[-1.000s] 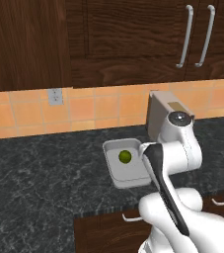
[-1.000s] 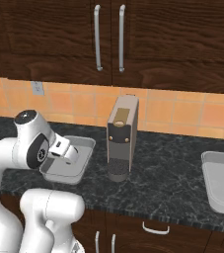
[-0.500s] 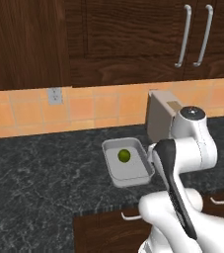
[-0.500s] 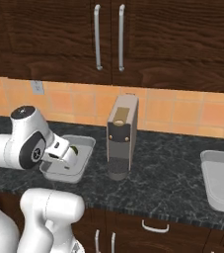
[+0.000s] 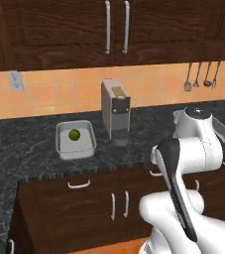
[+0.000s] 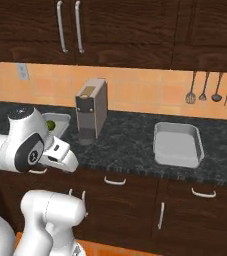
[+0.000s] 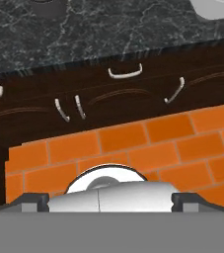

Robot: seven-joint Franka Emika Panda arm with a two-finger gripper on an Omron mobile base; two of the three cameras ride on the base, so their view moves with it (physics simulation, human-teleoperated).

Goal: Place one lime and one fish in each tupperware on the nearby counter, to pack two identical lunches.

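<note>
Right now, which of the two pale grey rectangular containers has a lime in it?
The pale grey container left of the grey coffee machine holds the yellow-green lime; the other container is empty.

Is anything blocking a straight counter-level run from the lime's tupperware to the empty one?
Yes. The coffee machine stands on the counter between the tupperware holding the lime and the empty tupperware.

Both base views look forward and down from behind the arm, left and right, sharing the counter (image 5: 29, 144), coffee machine (image 5: 116, 112) and one tupperware (image 5: 75, 140) (seen from different angles). The hand view faces down at drawer fronts (image 7: 113, 99) and brick floor (image 7: 133, 143).
</note>
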